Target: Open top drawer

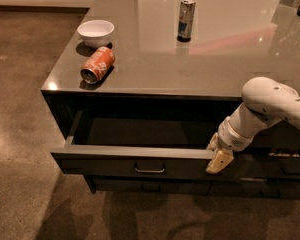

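Note:
The top drawer (115, 165) is a wide dark drawer under the counter's left part, pulled well out. Its smooth grey inner floor (135, 131) shows and looks bare. A small bar handle (149, 169) sits at the middle of its flat front. My gripper (217, 156), cream-coloured at the end of a white arm (265, 106), is at the right end of the drawer's front, at its top edge. The fingers point down and touch or hook the drawer's right corner.
On the grey counter (200, 44) stand a white bowl (95, 32), an orange can lying on its side (97, 64) and an upright can (186, 19). Narrower dark drawer fronts (285, 169) sit to the right and below. Brown floor (20, 134) lies to the left.

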Action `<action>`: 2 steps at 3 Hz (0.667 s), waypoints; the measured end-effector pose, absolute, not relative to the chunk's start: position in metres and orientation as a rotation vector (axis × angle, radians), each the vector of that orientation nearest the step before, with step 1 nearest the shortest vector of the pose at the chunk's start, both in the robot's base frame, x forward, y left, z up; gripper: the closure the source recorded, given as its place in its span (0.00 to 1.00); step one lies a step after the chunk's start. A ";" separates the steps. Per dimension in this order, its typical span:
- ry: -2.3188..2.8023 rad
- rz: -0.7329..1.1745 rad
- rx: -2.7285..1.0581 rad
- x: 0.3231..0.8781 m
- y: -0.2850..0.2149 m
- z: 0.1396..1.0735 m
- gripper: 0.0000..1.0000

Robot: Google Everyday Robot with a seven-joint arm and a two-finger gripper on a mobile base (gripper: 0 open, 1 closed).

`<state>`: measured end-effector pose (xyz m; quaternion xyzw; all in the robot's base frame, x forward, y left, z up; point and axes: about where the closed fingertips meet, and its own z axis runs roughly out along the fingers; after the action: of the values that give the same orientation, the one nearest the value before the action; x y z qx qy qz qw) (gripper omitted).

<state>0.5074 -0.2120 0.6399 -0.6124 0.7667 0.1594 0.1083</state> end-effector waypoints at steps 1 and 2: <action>2.256 0.473 -1.804 0.507 -0.211 0.639 0.31; 2.256 0.477 -1.807 0.506 -0.210 0.637 0.07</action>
<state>0.5063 -0.2103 0.6369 -0.6132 0.7658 0.1619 0.1060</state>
